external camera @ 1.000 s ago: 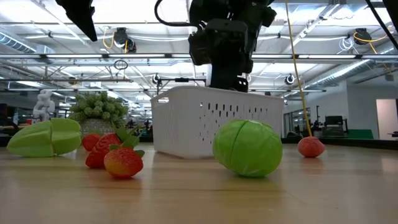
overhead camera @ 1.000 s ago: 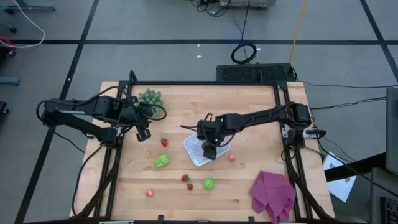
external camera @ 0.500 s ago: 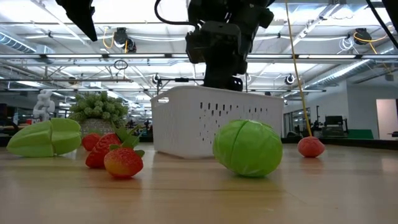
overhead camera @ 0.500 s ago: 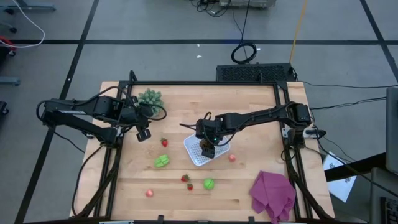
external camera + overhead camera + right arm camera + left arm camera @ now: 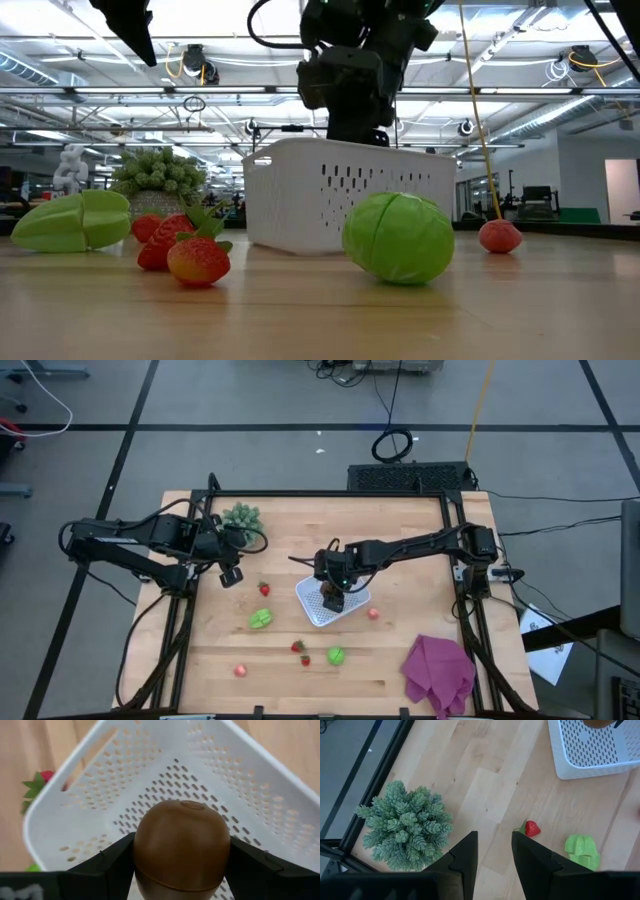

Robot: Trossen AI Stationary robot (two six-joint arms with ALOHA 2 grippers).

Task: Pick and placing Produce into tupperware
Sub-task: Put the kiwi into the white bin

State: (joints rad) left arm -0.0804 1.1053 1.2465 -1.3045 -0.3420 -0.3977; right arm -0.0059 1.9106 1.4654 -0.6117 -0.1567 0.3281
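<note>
Right gripper point(image 5: 181, 865) pinches the round brown toy fruit point(image 5: 181, 847) right above the white perforated plastic tupperware point(image 5: 100, 785); placing step, next it probably just needs letting go.

No text, label, brand, number or sign can be read anywhere in these views.

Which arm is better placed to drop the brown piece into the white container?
The right. Its end effector is shut on the brown produce piece directly above the tupperware. The left end effector is open and empty, near the spiky green plant, away from the container.
</note>
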